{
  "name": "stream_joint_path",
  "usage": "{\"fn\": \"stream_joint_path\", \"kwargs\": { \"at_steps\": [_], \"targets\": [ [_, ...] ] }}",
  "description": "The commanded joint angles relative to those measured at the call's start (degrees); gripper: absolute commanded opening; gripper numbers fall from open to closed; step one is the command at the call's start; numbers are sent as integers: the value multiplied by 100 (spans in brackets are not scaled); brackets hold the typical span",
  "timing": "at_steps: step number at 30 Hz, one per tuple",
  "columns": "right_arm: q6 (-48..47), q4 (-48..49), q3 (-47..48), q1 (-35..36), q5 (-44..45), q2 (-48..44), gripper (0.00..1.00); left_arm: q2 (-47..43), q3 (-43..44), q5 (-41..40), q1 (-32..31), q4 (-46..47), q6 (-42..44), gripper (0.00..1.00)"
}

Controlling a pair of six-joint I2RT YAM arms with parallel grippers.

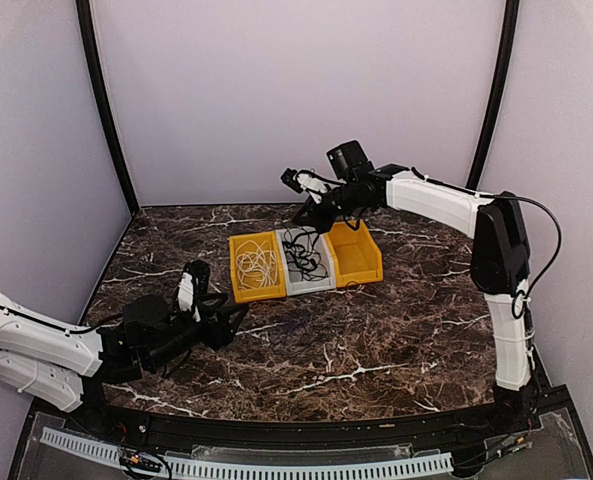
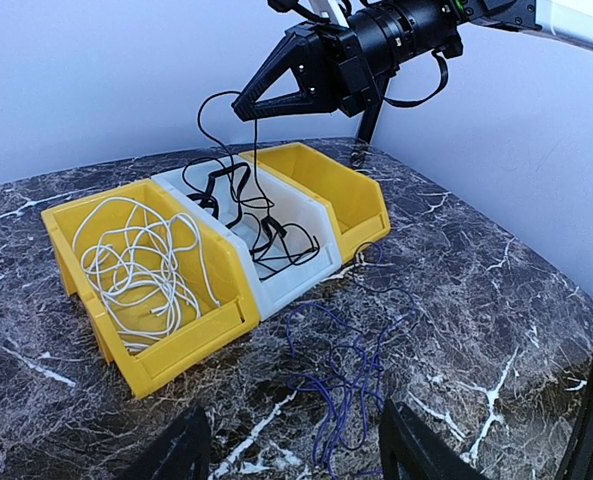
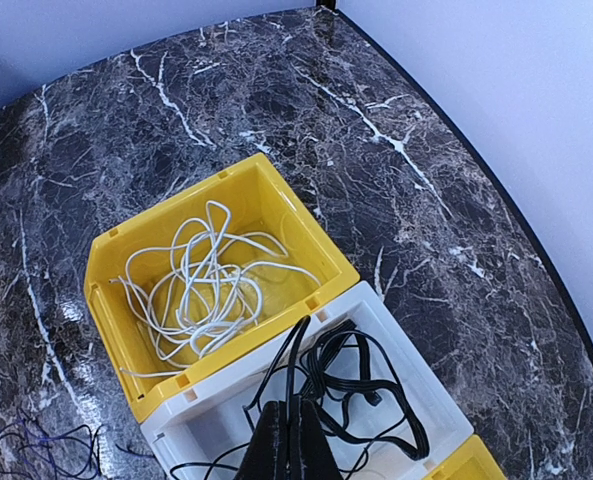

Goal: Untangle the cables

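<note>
- Three bins stand in a row, walls touching, at the middle of the marble table [image 1: 376, 340]: left yellow bin [image 1: 261, 293], white bin [image 1: 314, 282], right yellow bin [image 1: 364, 268].
- One white cable [image 2: 141, 270], in loose loops, lies wholly inside the left yellow bin.
- One black cable [image 2: 266, 235], a tangled bundle, lies mostly in the white bin. A strand or two rise out of it to my right gripper, and one loop arches in the air beside the fingers.
- One dark cable [image 2: 346, 370], with a bluish tint, sprawls on the bare table just in front of the bins and outside all of them. It lies lower than the fingers of my left gripper.
- My right gripper [image 2: 244, 107] is raised above the white bin and points down. Its fingers are pressed together, pinching the black cable at their tips, as the right wrist view shows.
- My left gripper [image 2: 294, 412] sits low over the table on the near left side, facing the bins. Its jaws are spread wide and hold nothing. They do not touch the dark cable.
</note>
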Motion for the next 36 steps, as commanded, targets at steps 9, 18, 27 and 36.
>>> {"fn": "stream_joint_path", "kwargs": {
  "at_steps": [9,18,27,36],
  "targets": [
    [51,1357,-306,-39,773,-93,0,-187,-81,-85,-18,-150,-8,60],
    [-126,1562,-933,-39,849,43,0,-451,-134,-88,-18,-370,-113,60],
    [-348,1353,-1675,-28,806,-152,0,-492,-132,-148,-18,-359,10,60],
    [-395,922,-1523,94,895,-110,0,-386,-76,-44,-18,-330,-7,61]
  ]
}}
